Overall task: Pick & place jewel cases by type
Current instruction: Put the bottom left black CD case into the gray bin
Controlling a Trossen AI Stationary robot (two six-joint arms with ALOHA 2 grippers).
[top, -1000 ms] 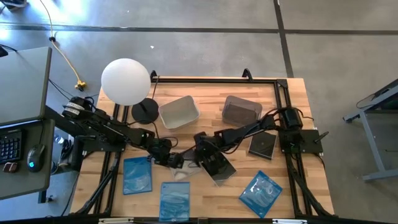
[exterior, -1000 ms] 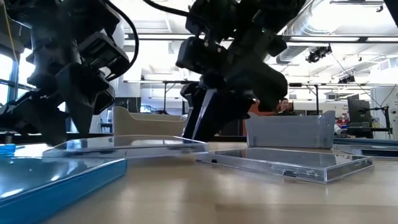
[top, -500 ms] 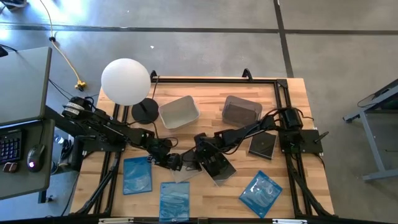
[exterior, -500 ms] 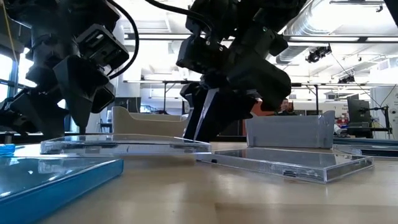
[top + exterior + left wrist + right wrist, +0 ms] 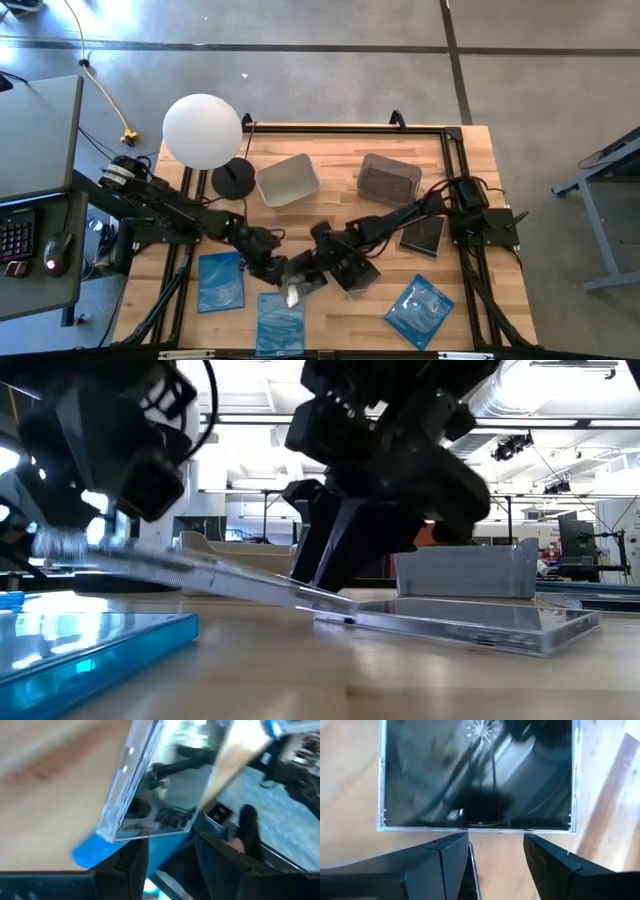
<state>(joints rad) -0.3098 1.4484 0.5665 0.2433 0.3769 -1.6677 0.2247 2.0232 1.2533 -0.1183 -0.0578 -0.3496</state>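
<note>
A clear jewel case [image 5: 300, 288] [image 5: 210, 570] [image 5: 165, 785] slants near the table's middle, its left end raised in my left gripper [image 5: 285, 272] [image 5: 105, 535] [image 5: 170, 847]. Its low end rests beside a black case [image 5: 355, 270] [image 5: 475, 775] that lies flat on the table. My right gripper [image 5: 325, 262] [image 5: 325, 575] [image 5: 495, 840] is open, fingers pointing down at that black case's edge. Three blue cases [image 5: 220, 282] [image 5: 281, 322] [image 5: 418, 312] and a second black case [image 5: 422, 232] lie flat. My left gripper holds the clear case by its left end [image 5: 120, 550], coming slanting from the table's left. That end is lifted while the opposite end [image 5: 310, 598] stays down by the black case. My right gripper's fingers [image 5: 335, 555] stand at that low end; touch cannot be told.
A white tub [image 5: 288, 180] and a grey tub [image 5: 388, 178] stand toward the far edge. A white globe lamp [image 5: 203, 130] on a black base [image 5: 232, 180] stands at the far left. Bare wood shows near the front edge, between the blue cases.
My left gripper has moved toward the table's near edge, taken hold of the clear case and raised it. The case, flat a second ago, now tilts with its left end up and its right end down. My right gripper has stayed nearly still.
</note>
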